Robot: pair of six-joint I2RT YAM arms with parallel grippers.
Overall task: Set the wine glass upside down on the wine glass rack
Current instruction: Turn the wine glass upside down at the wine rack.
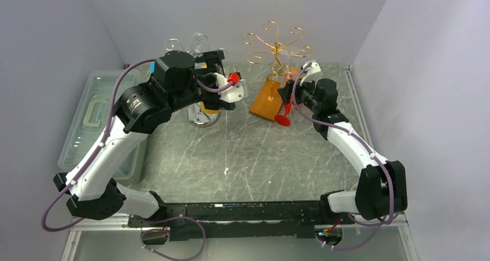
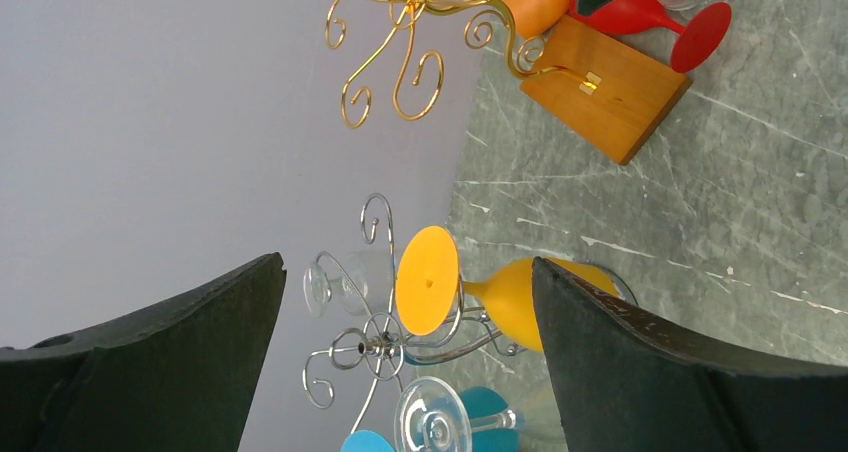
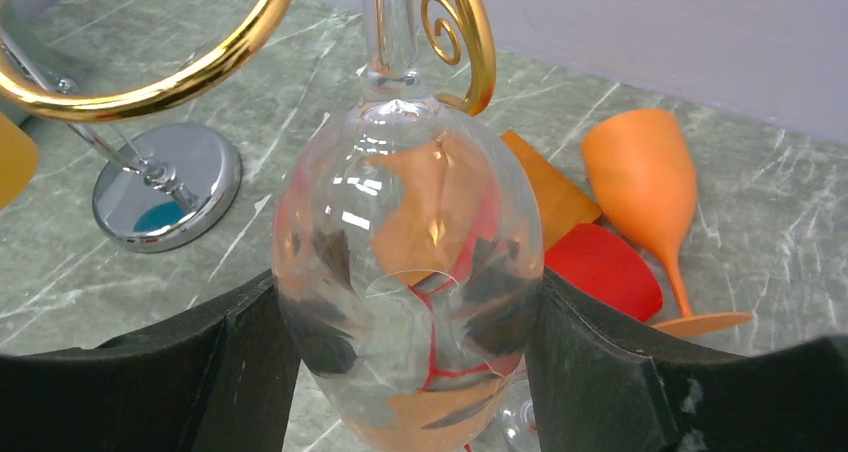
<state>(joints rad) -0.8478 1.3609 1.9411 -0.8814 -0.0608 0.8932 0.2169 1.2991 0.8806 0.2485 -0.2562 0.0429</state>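
Note:
A clear wine glass (image 3: 410, 242) hangs upside down, stem upward, with my right gripper (image 3: 410, 367) shut on its bowl. Its stem rises beside a curled hook of the gold wine glass rack (image 3: 150, 94); its foot is out of view above. From the top camera the gold rack (image 1: 277, 44) stands on a wooden base (image 1: 267, 99) at the back, with my right gripper (image 1: 289, 89) just below its hooks. My left gripper (image 1: 228, 85) stays open and holds nothing, facing a silver rack (image 2: 380, 347).
The silver rack carries a yellow glass (image 2: 428, 280), clear glasses and blue ones. A red glass (image 3: 600, 267) and an orange glass (image 3: 640, 172) lie by the wooden base (image 2: 605, 87). A clear plastic bin (image 1: 95, 116) sits at the left.

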